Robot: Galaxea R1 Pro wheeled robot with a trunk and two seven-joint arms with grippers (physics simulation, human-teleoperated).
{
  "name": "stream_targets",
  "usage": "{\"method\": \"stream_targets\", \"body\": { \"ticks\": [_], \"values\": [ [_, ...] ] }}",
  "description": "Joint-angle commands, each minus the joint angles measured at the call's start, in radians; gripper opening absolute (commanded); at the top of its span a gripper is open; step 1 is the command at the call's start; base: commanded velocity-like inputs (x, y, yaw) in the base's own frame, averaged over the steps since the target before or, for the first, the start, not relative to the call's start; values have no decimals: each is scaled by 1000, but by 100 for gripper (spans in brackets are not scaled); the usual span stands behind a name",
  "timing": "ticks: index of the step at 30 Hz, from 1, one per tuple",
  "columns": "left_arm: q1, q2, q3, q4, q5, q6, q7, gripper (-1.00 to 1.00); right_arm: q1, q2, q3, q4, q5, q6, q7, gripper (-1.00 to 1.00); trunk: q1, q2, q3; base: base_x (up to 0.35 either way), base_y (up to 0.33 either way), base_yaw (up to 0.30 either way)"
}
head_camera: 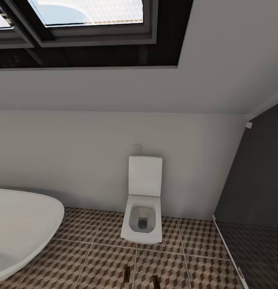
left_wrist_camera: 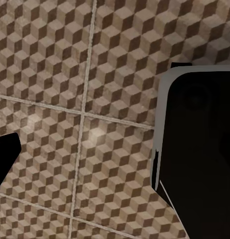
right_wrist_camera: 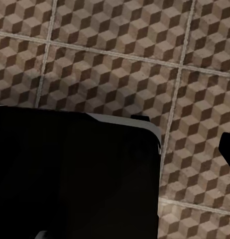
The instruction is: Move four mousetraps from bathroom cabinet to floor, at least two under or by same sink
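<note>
Two small brown flat pieces with dark parts, which look like mousetraps [head_camera: 127,272] [head_camera: 156,281], lie on the cube-patterned bathroom floor [head_camera: 99,261] in front of the toilet, at the lower edge of the head view. The cabinet and the sink are out of view. Both wrist views look down on the same tiles [left_wrist_camera: 70,99] [right_wrist_camera: 120,64]. My left gripper's dark fingertip [left_wrist_camera: 5,159] shows at one edge of the left wrist view, and my right gripper's fingertip [right_wrist_camera: 229,152] at one edge of the right wrist view. Nothing is held.
A square white toilet [head_camera: 143,216] stands against the pale wall, and a white tub [head_camera: 18,228] fills the left. A dark partition [head_camera: 255,180] closes off the right. Skylights [head_camera: 90,12] sit overhead. A dark part of the robot [left_wrist_camera: 199,149] [right_wrist_camera: 75,174] covers part of each wrist view.
</note>
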Motion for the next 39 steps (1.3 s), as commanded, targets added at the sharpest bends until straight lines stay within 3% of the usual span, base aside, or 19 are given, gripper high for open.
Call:
{"method": "stream_targets", "body": {
  "ticks": [1, 39],
  "values": [
    [-1, 0, -8, 1, 5, -3, 3, 100, -1, 0, 6, 1, -4, -3, -1, 100, 1, -2, -2, 0, 0, 0],
    [-1, 0, -9, 1, 5, -3, 3, 100, -1, 0, 6, 1, -4, -4, -1, 100, 1, -2, -2, 0, 0, 0]
  ]
}}
